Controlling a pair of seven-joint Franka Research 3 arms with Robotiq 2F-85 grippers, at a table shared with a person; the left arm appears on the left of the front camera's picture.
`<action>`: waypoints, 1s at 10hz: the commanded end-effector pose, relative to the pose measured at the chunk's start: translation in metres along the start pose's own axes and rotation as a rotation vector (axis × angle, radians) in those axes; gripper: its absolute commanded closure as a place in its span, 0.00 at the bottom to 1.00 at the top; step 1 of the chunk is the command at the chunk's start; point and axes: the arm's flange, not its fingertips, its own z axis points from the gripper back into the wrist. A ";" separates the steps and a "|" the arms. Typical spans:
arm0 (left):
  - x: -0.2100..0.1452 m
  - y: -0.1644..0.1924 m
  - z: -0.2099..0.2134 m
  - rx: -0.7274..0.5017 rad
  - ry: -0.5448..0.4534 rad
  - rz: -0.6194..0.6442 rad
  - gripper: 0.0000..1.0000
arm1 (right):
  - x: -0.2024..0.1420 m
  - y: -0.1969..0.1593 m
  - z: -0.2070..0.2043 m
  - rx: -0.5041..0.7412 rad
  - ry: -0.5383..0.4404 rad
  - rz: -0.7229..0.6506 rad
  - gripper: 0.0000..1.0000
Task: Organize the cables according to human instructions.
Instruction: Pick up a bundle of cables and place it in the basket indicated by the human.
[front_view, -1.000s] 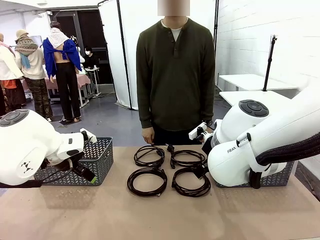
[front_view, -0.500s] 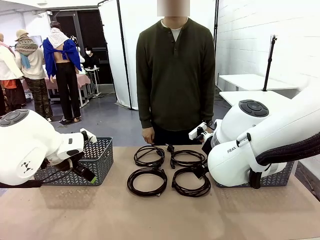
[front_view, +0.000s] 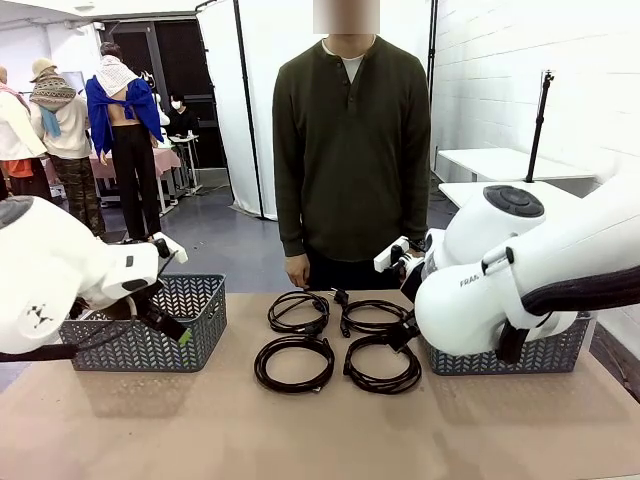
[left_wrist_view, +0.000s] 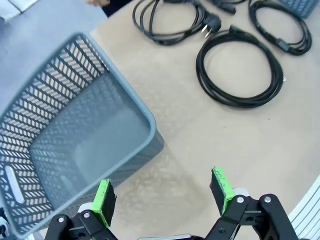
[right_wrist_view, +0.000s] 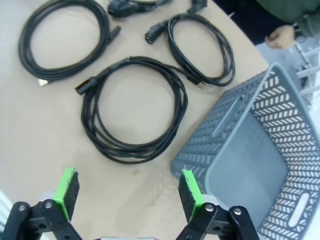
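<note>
Tan surface (front_view: 300, 430) runs across to a person (front_view: 350, 150) in a dark green shirt standing at the far edge, one hand (front_view: 295, 270) hanging just behind it; white screens and a white brick wall stand behind. A grey lattice basket (front_view: 195, 325) sits at the left end, partly hidden by the bulky white left arm; a second grey basket (front_view: 560, 350) sits at the right end, mostly hidden by the right arm's large rounded joints.

Four black cables lie coiled in a two-by-two block at the middle of the surface, between the baskets: far-left cable (front_view: 297, 327); far-right cable (front_view: 375, 328); near-left cable (front_view: 293, 386); near-right cable (front_view: 380, 387), its right edge partly covered by the right arm.

Seen from the left wrist, the left fingers (left_wrist_view: 104, 197) are spread wide and hold nothing, hanging over bare surface beside the left basket's corner (left_wrist_view: 150, 125); the near-left coil (left_wrist_view: 240, 100) lies well beyond them.

Seen from the right wrist, the right fingers (right_wrist_view: 189, 192) are also spread wide and empty; the near-right coil (right_wrist_view: 132, 145) lies just beyond them, roughly centred between the two pads, with the right basket (right_wrist_view: 240, 125) just beside it.

Both wrists tilt downward toward the surface.
</note>
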 end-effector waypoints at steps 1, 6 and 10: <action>-0.015 0.013 0.024 -0.070 -0.035 -0.057 0.00 | -0.002 -0.028 0.030 0.094 -0.005 0.084 0.00; -0.013 0.031 0.050 -0.201 -0.118 -0.168 0.00 | -0.014 -0.071 0.082 0.285 -0.113 0.112 0.00; -0.020 0.048 0.054 -0.240 -0.140 -0.201 0.00 | -0.012 -0.084 0.093 0.355 -0.130 0.149 0.00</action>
